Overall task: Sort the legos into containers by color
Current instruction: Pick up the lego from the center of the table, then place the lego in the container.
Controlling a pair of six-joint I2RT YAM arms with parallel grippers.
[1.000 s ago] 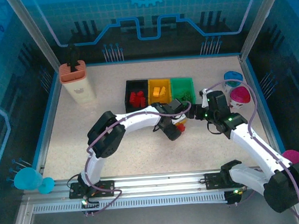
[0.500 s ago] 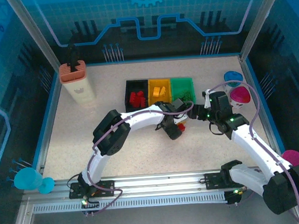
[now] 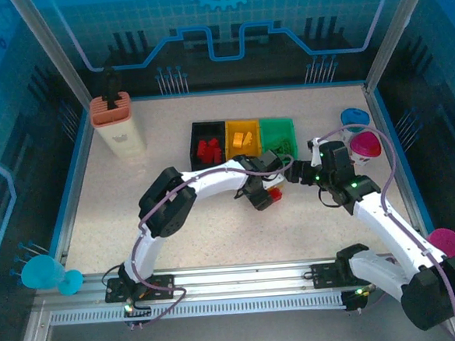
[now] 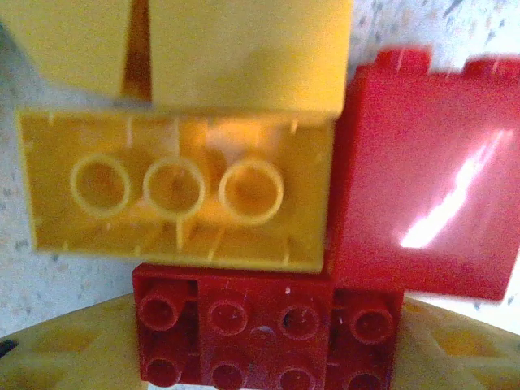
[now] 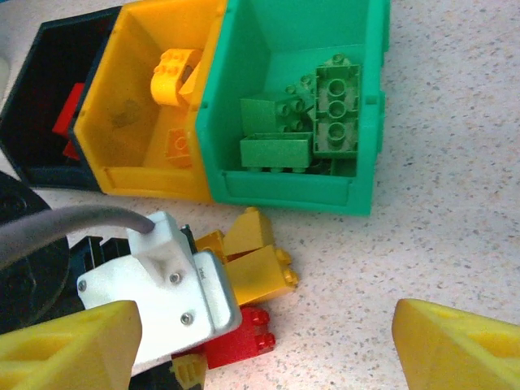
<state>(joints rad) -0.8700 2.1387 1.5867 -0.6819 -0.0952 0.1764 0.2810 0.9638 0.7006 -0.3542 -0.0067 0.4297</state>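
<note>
A small pile of legos lies in front of the yellow bin (image 3: 242, 138) and green bin (image 3: 278, 136). My left gripper (image 3: 264, 197) is down on the pile and closed on a flat red lego. Its yellow fingertips (image 4: 65, 349) flank the flat red lego (image 4: 268, 329), which lies just below an upturned yellow lego (image 4: 179, 191) and left of a red sloped one (image 4: 422, 171). My right gripper (image 3: 296, 170) hovers open and empty beside the pile, facing the yellow sloped legos (image 5: 256, 272). Green legos (image 5: 325, 122) lie in the green bin, yellow ones (image 5: 175, 77) in the yellow bin, and red ones (image 3: 207, 148) in the black bin (image 3: 195, 137).
A tall beige box with a salmon top (image 3: 117, 123) stands at the back left. A blue cup (image 3: 354, 119) and a pink cup (image 3: 365, 144) sit close behind my right arm. The left wrist's white camera housing (image 5: 162, 284) covers part of the pile.
The left arm's elbow swung a little to the right and its gripper settled onto the pile. The right gripper edged slightly back and right.
</note>
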